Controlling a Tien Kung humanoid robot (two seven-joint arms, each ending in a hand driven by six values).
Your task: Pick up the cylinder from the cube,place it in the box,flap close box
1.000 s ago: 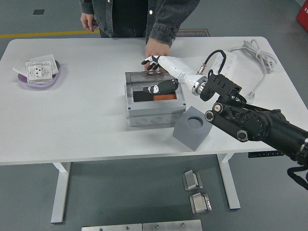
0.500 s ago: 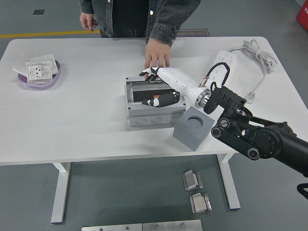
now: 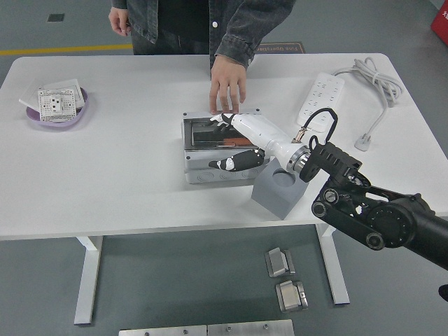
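The grey box [image 3: 199,168] stands in the middle of the table, with its clear lid lowered over it. Something orange and black [image 3: 227,145] shows inside the box; I cannot tell its shape. The grey cube [image 3: 273,196] with a round empty hole on top stands at the box's right front corner. My right hand [image 3: 234,140] lies over the lid with its fingers spread, fingertips [image 3: 219,119] at the far edge and thumb at the near edge, holding nothing. A person's hand [image 3: 227,87] rests on the table at the box's far edge. My left arm is out of view.
A purple bowl [image 3: 31,115] with white socket plates sits at the far left. A white power strip [image 3: 320,94] and its cable [image 3: 374,77] lie at the far right. The person stands at the table's far side.
My right hand has swung down and toward the near edge over the box, and the lid has come down with it. The person's hand stayed behind the box.
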